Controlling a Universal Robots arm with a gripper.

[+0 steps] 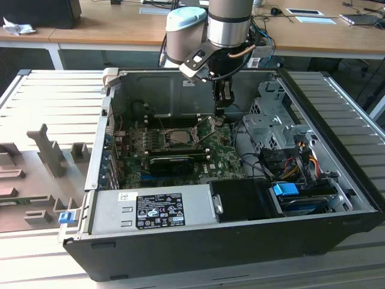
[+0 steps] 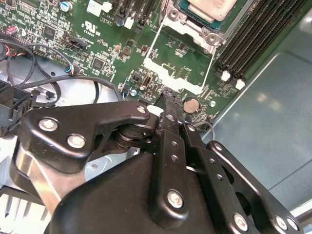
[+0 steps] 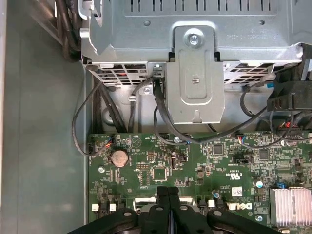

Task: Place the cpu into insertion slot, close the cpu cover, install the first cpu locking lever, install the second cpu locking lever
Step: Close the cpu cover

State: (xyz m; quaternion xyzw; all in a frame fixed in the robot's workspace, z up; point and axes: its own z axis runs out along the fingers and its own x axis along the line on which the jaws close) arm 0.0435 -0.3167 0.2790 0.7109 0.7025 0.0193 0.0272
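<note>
Open black metal computer case [image 1: 180, 253] sat on ribbed grey table [image 1: 48, 90], pale wooden desks [image 1: 114, 24] behind it, black gripper [image 3: 168, 190] hung inside it, pinched together, empty.

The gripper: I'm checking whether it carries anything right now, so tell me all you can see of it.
The gripper is black, metal by its look: linked arms pinned with silvery screws, ending in two slim fingers. The fingers are pressed together with nothing between them. In the exterior view it hangs from the arm's wrist, pointing down into the open computer case. Its tips are at the green board, beside a round coin battery; whether they touch the board I cannot tell.
</note>
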